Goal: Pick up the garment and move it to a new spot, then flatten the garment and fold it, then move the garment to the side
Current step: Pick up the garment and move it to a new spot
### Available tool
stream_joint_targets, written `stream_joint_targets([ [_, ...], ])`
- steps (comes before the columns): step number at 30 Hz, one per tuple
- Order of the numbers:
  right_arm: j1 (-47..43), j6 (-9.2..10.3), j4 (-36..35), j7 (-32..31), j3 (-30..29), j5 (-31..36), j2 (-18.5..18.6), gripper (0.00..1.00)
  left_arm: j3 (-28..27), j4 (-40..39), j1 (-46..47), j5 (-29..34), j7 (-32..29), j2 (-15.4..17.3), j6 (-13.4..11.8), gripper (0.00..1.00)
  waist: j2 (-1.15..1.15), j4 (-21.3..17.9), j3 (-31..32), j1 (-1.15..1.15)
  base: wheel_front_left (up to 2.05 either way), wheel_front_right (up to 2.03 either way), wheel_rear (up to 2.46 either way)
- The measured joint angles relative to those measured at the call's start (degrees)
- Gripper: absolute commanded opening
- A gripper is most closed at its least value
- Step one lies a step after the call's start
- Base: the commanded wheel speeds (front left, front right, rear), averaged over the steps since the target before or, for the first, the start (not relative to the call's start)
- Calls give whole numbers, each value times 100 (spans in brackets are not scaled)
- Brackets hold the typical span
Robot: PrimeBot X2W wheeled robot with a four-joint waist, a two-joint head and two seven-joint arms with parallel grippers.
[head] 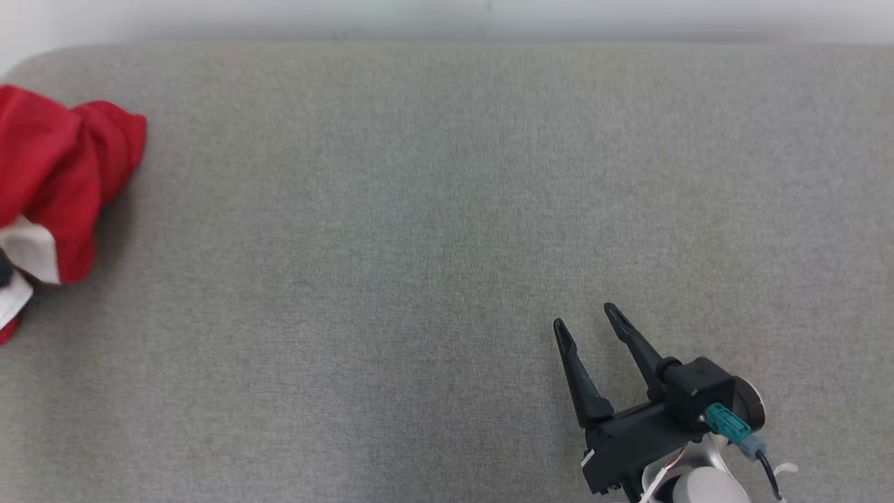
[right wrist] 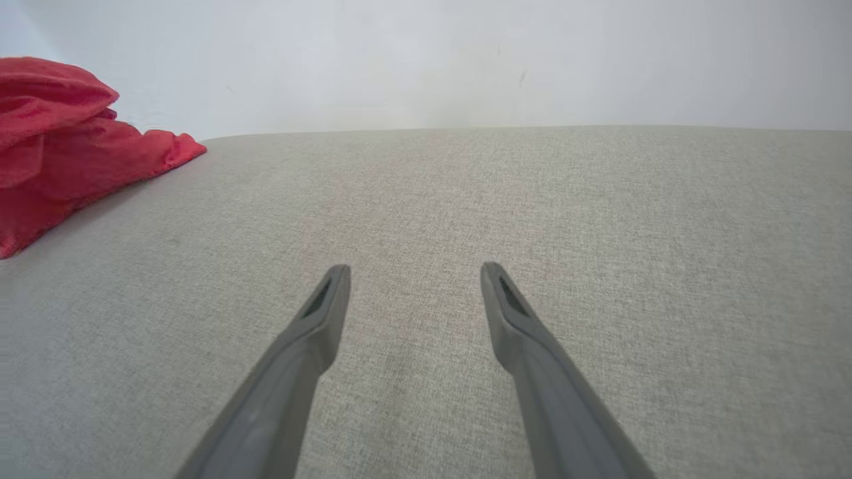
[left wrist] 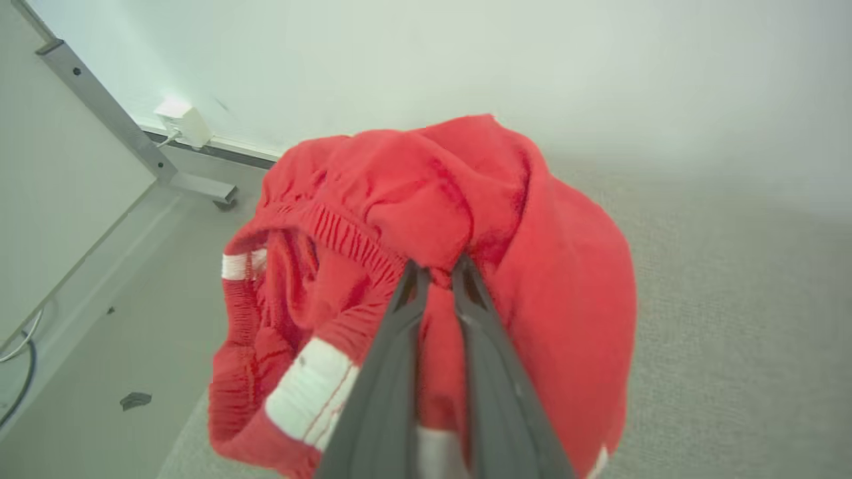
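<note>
The garment [head: 59, 164] is a crumpled red piece with white trim and an elastic waistband, bunched at the far left edge of the grey padded table [head: 419, 209]. In the left wrist view my left gripper [left wrist: 439, 269] has its two dark fingers pinched on a fold of the garment [left wrist: 479, 219] near the waistband. My right gripper [head: 585, 318] rests open at the lower right of the table, far from the cloth, with nothing between its fingers. The right wrist view shows the right gripper [right wrist: 413, 276] spread over bare fabric, and the garment [right wrist: 60, 143] at the far left.
A pale wall [head: 447, 17] runs along the table's back edge. Beyond the left end, the left wrist view shows the floor [left wrist: 100, 346], a metal frame leg [left wrist: 120, 126] and a white socket box [left wrist: 183, 120] with cables.
</note>
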State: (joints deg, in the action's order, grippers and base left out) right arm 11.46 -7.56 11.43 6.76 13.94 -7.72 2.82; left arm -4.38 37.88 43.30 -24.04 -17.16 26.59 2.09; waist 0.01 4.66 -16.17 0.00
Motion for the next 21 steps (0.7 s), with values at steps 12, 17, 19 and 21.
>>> stream_joint_targets([
  [12, 14, 1, 695, 445, 253, -601, 0, 100, 466, -1556, 971, -91, -822, 102, 290, 0, -1, -72, 924, -1, 0, 0, 0],
  [17, 46, 0, 867, 536, 333, -726, 0, 100, 794, -1945, 1273, -291, -970, -334, 349, 0, -1, -341, 1179, -1, 0, 0, 0],
  [19, 60, 1, 913, 545, 375, -745, 0, 100, 928, -2038, 1317, -339, -989, -502, 368, 0, -1, -493, 1246, -1, 0, 0, 0],
  [21, 82, 0, 950, 556, 401, -753, 0, 100, 1038, -2096, 1326, -403, -979, -694, 382, 0, -1, -671, 1298, -1, 0, 0, 0],
])
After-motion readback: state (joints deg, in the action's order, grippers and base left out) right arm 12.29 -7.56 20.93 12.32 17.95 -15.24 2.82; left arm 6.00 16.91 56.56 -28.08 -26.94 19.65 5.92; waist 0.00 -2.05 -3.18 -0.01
